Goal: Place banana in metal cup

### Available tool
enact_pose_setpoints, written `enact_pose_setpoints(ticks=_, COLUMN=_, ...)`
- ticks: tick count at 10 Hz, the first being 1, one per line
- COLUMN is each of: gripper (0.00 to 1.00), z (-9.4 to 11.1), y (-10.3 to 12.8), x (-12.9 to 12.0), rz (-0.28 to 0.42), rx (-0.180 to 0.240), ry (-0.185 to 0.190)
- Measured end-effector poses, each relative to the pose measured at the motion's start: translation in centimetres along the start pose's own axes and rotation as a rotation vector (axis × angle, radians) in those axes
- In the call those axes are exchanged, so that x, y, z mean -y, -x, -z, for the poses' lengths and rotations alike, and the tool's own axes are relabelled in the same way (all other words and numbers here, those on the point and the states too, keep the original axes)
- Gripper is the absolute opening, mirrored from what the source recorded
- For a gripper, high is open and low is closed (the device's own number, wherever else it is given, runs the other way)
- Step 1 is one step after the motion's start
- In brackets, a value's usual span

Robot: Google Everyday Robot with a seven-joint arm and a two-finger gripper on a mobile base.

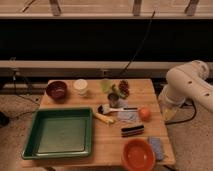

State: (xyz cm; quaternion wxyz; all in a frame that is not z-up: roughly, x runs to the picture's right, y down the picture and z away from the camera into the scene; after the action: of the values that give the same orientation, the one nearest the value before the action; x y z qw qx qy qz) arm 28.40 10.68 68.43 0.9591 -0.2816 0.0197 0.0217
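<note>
The banana [104, 118] is small and yellow and lies on the wooden table [75, 102], just right of the green tray. The metal cup [113, 99] stands upright near the table's middle, a little behind and to the right of the banana. My white arm [190, 85] is off the table's right edge. My gripper [169, 109] hangs at the arm's lower end beside that edge, well away from both banana and cup. It holds nothing that I can see.
A green tray [60, 132] fills the front left. A dark red bowl [56, 90], white cup [80, 86] and pale green cup [106, 85] stand at the back. A white-handled brush [117, 109], orange fruit [145, 113], dark block [132, 130], orange bowl [138, 155] and blue sponge [156, 148] lie right.
</note>
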Motion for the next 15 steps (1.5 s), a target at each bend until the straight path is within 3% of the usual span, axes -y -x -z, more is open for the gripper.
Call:
enact_pose_setpoints(ticks=13, gripper=0.65, z=-0.5, y=0.2, x=0.4, rz=-0.002, rx=0.006, ry=0.004)
enact_pose_setpoints(ticks=15, gripper=0.65, z=-2.6, y=3.3, x=0.5, rz=-0.011, rx=0.058, ry=0.03)
